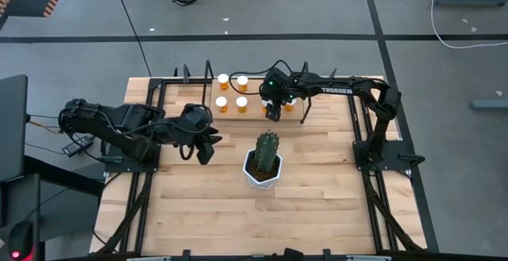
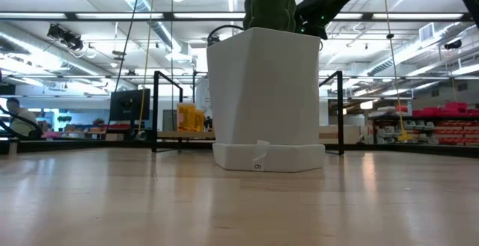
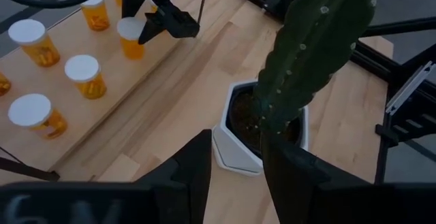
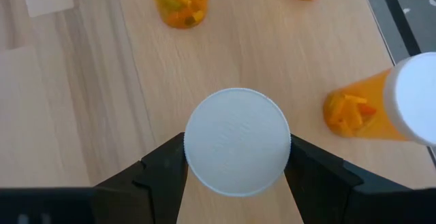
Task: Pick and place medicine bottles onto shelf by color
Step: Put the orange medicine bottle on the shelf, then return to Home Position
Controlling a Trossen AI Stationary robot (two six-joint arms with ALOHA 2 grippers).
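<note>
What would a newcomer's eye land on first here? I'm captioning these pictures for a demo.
Probably the tall green cactus in its white pot mid-table, which fills the low view. Next, the white-capped orange medicine bottles on the shelf at the table's far edge. There the right pincer grips one bottle's white cap, while the left pincer waits beside the cactus.

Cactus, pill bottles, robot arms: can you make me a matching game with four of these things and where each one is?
Things:
1. cactus
2. right gripper
3. left gripper
4. pill bottles

Places or states:
A. standing on the wooden shelf
B. over the table, left of the pot, holding nothing
C. growing in a white pot
D. jaws on either side of a white bottle cap

Right pairs: 1-C, 2-D, 3-B, 4-A
</note>
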